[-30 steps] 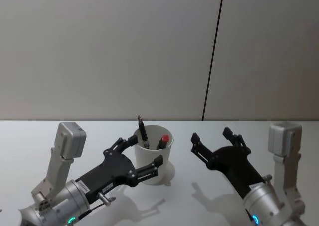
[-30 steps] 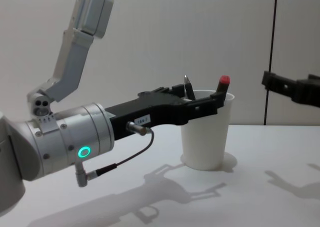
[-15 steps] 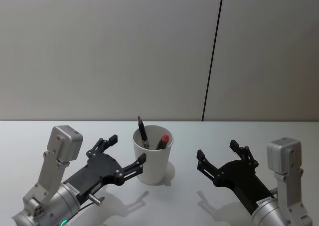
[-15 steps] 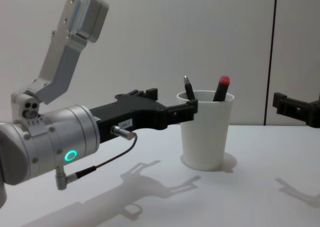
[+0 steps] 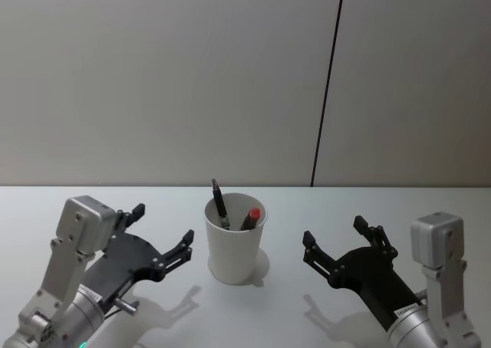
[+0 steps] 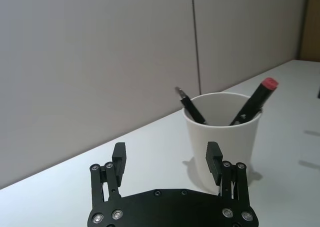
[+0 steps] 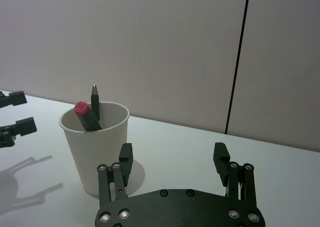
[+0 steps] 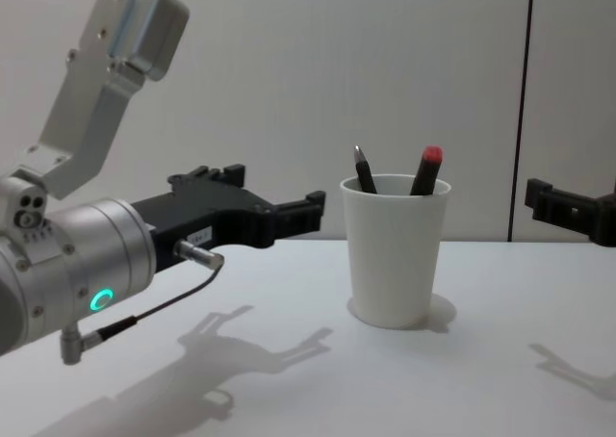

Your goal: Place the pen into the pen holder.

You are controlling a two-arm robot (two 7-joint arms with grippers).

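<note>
Both end effectors hover spread and empty over my white table (image 5: 276, 310): my left end effector (image 5: 163, 241) left of the pen holder (image 5: 235, 250), my right end effector (image 5: 337, 239) to its right. Behind runs a plain grey wall (image 5: 169, 80) with one dark vertical seam (image 5: 327, 83). Upright mid-table, the tapered white cup holds a black pen (image 5: 219, 204) and a red-capped pen (image 5: 249, 218), both leaning on its rim.

Silver cylindrical wrists with a green ring light, thin black cable, black screw-studded left pincer (image 8: 279, 212).
</note>
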